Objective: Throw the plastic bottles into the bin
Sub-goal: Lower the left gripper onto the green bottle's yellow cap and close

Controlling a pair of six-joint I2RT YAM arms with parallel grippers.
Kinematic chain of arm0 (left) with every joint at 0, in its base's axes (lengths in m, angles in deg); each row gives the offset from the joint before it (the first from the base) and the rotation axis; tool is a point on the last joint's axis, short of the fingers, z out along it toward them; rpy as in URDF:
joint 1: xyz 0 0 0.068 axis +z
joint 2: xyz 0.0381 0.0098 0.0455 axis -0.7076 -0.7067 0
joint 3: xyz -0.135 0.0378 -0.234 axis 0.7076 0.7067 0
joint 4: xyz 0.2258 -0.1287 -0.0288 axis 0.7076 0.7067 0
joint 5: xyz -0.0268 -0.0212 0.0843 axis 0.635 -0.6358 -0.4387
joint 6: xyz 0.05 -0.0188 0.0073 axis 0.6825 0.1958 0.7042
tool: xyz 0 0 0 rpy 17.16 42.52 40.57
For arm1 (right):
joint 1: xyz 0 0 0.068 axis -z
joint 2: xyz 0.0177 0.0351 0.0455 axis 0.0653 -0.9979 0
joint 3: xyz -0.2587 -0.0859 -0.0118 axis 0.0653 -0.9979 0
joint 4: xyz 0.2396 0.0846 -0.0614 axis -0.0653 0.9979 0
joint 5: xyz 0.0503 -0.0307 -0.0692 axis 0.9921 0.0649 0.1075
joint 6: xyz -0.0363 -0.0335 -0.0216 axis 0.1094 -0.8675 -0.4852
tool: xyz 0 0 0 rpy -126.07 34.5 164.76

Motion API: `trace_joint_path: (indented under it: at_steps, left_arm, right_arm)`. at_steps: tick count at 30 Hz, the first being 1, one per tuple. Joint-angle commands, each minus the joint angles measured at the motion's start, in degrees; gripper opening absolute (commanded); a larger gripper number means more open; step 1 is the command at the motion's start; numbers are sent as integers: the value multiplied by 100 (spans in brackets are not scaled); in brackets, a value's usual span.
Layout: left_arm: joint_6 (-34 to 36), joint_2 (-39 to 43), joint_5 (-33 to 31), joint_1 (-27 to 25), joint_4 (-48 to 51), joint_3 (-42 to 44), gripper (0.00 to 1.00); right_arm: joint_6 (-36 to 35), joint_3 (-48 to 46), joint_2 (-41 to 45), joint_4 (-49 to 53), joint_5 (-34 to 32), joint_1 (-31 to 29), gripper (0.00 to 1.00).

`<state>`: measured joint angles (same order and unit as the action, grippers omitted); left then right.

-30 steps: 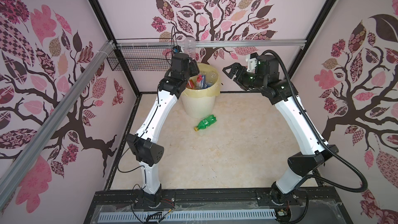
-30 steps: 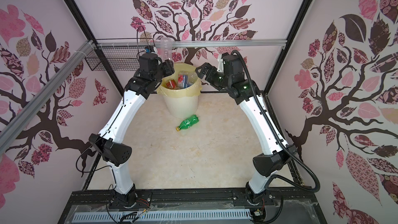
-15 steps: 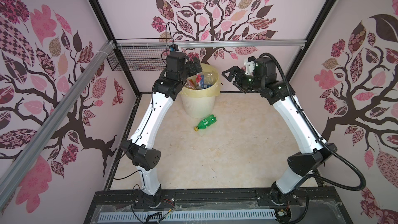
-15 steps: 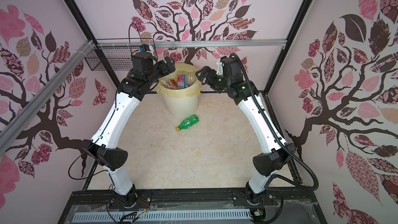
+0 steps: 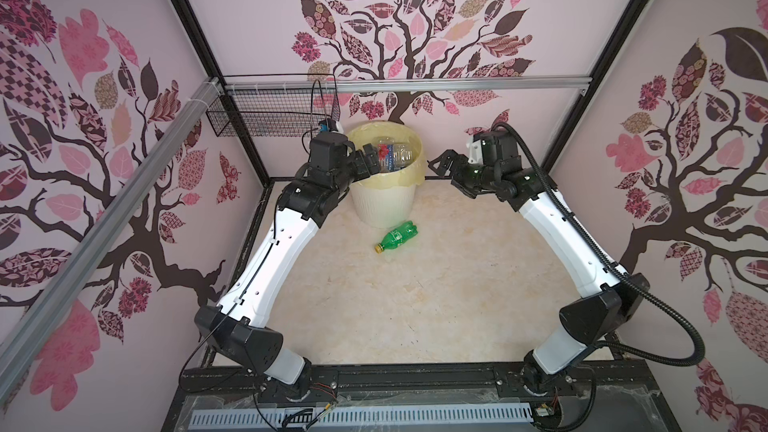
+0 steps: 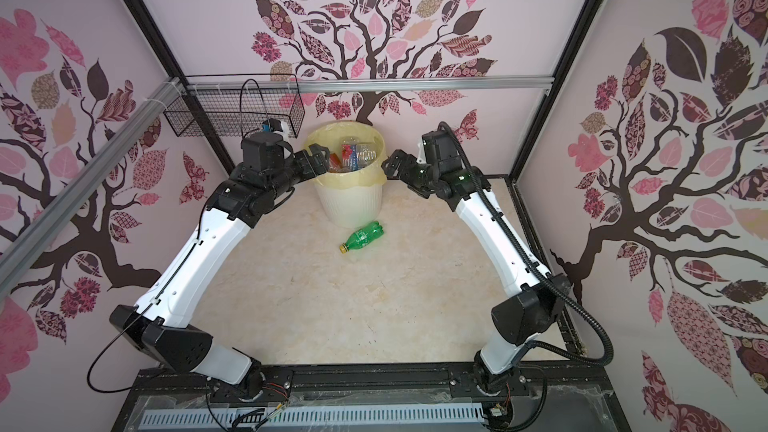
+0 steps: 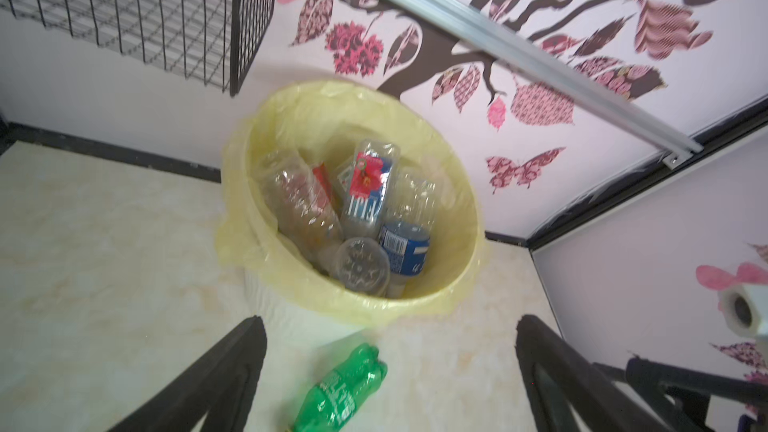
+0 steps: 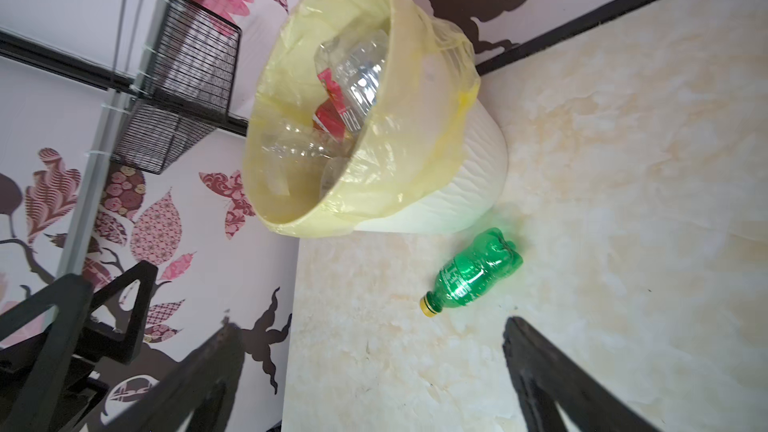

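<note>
The cream-white bin [image 5: 382,205] [image 6: 349,205] with a yellow liner stands at the back of the floor. It holds several clear plastic bottles [image 5: 390,155] [image 7: 368,189] [image 8: 353,68] with blue and red labels. One green bottle [image 5: 397,236] [image 6: 361,236] [image 7: 345,388] [image 8: 478,272] with a yellow cap lies on the floor just in front of the bin. My left gripper [image 5: 370,157] [image 7: 390,322] is open and empty at the bin's left rim. Open and empty too, my right gripper [image 5: 440,162] [image 8: 372,326] hovers just right of the bin.
A black wire mesh basket [image 5: 270,118] [image 6: 232,118] hangs from the back rail, left of the bin and close above the left wrist. Patterned walls close in the cell on three sides. Bare marble-look floor [image 5: 415,305] stretches in front of the green bottle.
The clear bottle held above the bin by my left gripper is gone from it; that gripper opened and drew back toward the front. The right gripper moved lower.
</note>
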<state>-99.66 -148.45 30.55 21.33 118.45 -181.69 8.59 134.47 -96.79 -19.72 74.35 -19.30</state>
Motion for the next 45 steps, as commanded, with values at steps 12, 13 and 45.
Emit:
trace_joint_path:
  at_steps: [12,13,45]
  left_arm:
    - [590,636,685,-63,99,2585,97]
    - [699,552,664,-84,95,2636,97]
    - [3062,-2575,-718,-1084,-972,1835,97]
  right_arm:
    - [-302,-1433,868,170,-104,-112,100]
    - [-298,-1498,900,172,-55,-112,100]
    - [-77,-1859,603,73,1023,559,100]
